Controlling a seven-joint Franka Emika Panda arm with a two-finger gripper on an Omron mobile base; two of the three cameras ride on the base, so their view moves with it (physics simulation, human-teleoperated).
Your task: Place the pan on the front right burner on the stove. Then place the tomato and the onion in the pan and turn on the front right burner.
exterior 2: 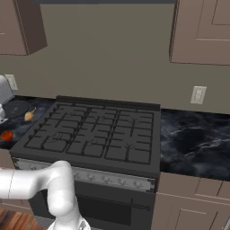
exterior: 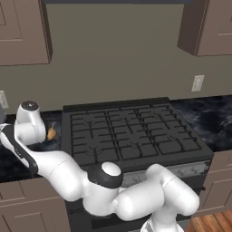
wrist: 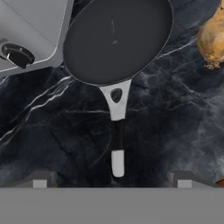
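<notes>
Hand view shows the gripper (wrist: 111,181), jaws spread wide and empty, hovering above the round dark frying pan (wrist: 116,39) on the black marble counter (wrist: 52,131) left of the stove (exterior 2: 94,130); first step, needing descent onto its handle.

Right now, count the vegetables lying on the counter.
2. The onion lies on the counter left of the stove, near the pan; the tomato sits nearer the counter's front edge. Others may be hidden.
</notes>
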